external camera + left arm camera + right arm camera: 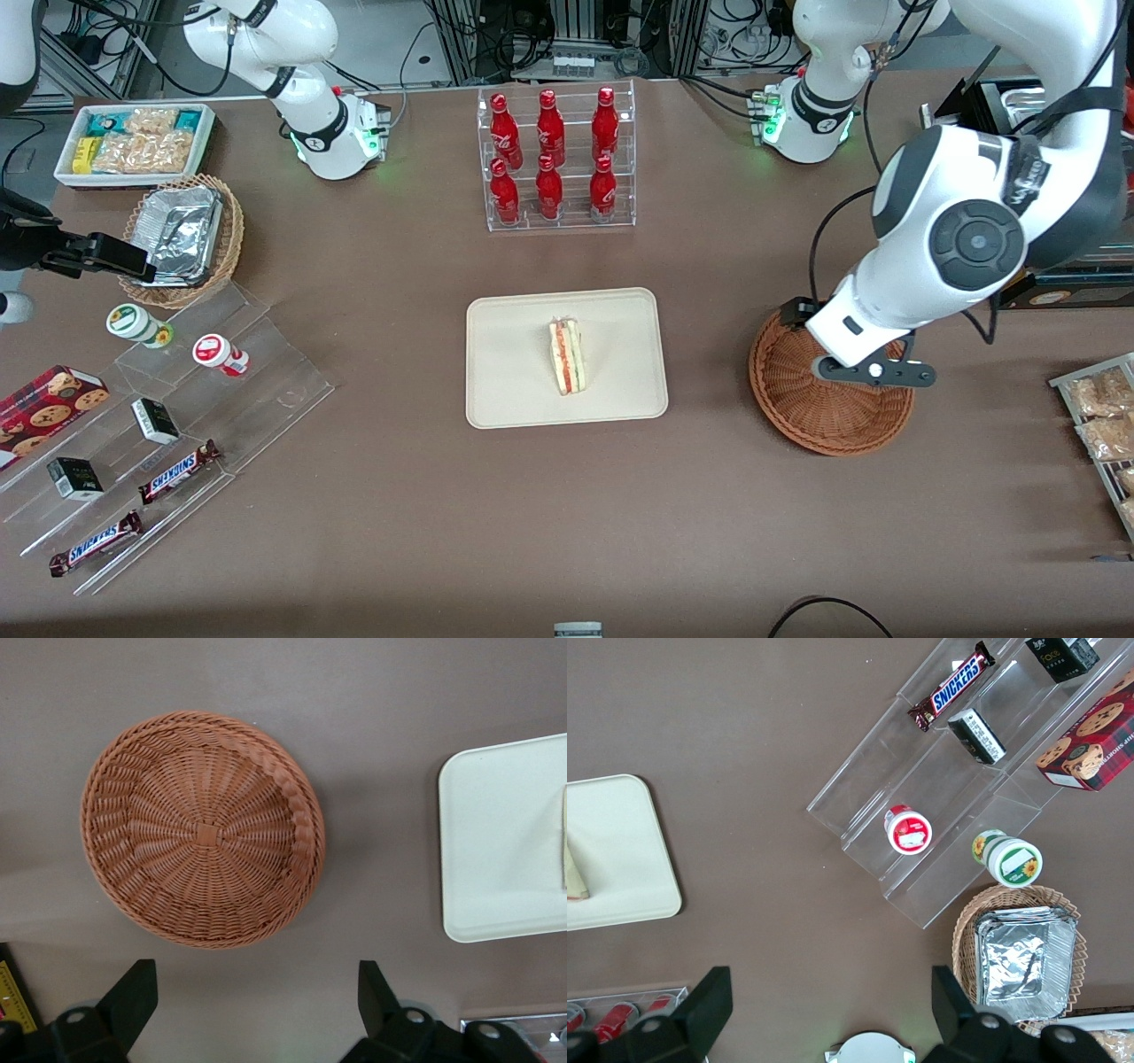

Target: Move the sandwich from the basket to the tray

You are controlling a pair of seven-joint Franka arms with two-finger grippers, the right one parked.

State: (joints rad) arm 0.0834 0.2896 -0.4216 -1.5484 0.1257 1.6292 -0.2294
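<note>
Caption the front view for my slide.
Sandwich rests on the tray; the open gripper hovers above the empty basket.

The sandwich (568,357) lay on the tray (514,390), near its middle. The basket (819,416) stood well apart from the tray, toward the working arm's end of the table. The gripper (257,1001) hung above the basket, fingers apart.

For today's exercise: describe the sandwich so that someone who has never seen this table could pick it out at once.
Find the rack of red bottles; nearer the front camera lies a cream tray. On its middle stands the sandwich, a pale triangular wedge. Its red and green filling stripes set it apart; nothing else sits on the tray. The open tool hovers over the empty reddish-brown basket.
</note>
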